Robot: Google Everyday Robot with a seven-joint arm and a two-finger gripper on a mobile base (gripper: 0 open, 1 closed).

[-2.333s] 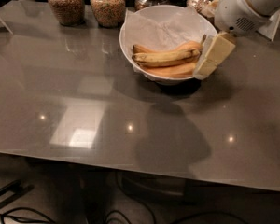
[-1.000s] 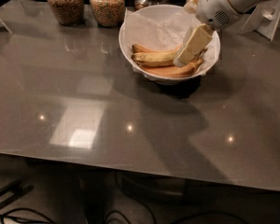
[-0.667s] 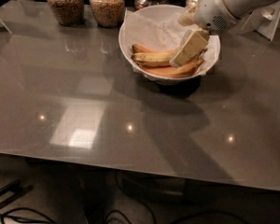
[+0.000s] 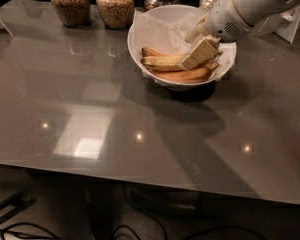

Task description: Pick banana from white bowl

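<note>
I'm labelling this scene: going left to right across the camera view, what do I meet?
Left grain jar → second grain jar → white bowl, with the gripper inside it, low over the bananas.

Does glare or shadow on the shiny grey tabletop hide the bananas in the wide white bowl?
Camera view: no. Glare lies on the glossy grey tabletop as a pale square patch and small light spots, clear of the wide white paper-lined bowl; a dark shadow spreads before the bowl; the yellow bananas are well lit, partly covered only by the cream gripper inside the bowl.
</note>
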